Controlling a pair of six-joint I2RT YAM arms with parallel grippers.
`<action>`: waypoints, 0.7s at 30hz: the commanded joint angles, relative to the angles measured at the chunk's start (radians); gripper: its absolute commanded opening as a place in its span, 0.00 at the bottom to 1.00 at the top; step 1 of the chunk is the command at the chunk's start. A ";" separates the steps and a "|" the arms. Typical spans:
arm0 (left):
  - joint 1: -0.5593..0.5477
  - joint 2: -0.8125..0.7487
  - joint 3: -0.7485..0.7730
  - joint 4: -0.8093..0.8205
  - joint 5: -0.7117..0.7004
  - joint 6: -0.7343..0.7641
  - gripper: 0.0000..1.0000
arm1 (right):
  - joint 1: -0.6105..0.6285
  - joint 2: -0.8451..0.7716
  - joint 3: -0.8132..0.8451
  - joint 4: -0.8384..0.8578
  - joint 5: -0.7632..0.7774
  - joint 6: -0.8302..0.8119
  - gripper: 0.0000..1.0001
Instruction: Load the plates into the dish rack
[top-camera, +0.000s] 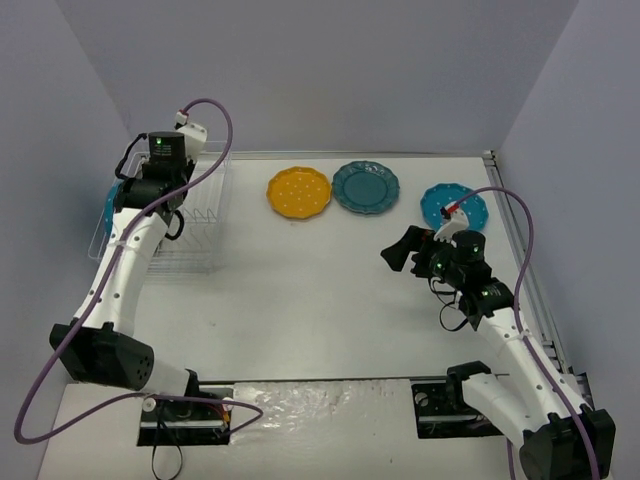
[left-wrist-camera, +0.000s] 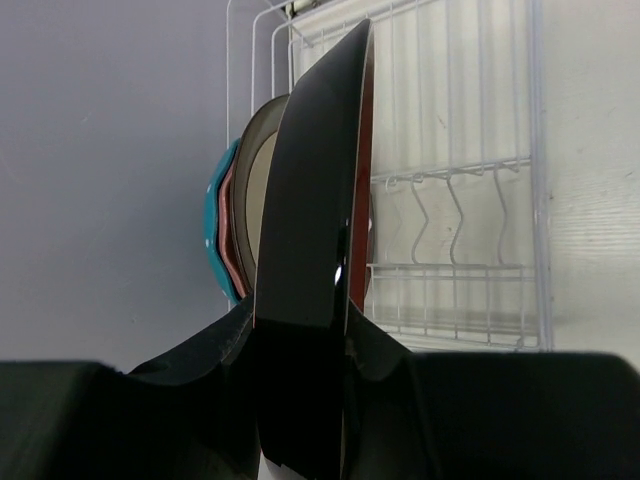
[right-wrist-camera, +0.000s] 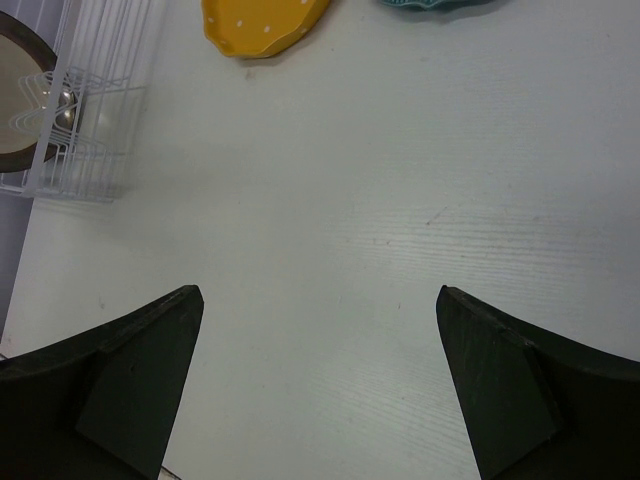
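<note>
Left wrist view showed the left gripper clamped on the lower rim of a dark-rimmed plate. The plate was held on edge, probably so it could slide between the tines of the dish rack, beside a cream-centred plate standing there. The top view showed the yellow plate, teal plate and blue plate lying flat on the worktop. The right gripper hung spread wide and empty above it.
</note>
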 joint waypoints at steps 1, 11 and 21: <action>0.069 -0.004 0.092 0.167 0.002 0.083 0.00 | -0.009 -0.016 0.005 0.038 -0.040 -0.019 1.00; 0.193 0.062 0.028 0.265 0.049 0.011 0.00 | -0.008 -0.015 0.000 0.038 -0.058 -0.024 1.00; 0.247 0.109 -0.042 0.328 0.147 -0.040 0.00 | -0.009 -0.012 -0.012 0.038 -0.060 -0.025 1.00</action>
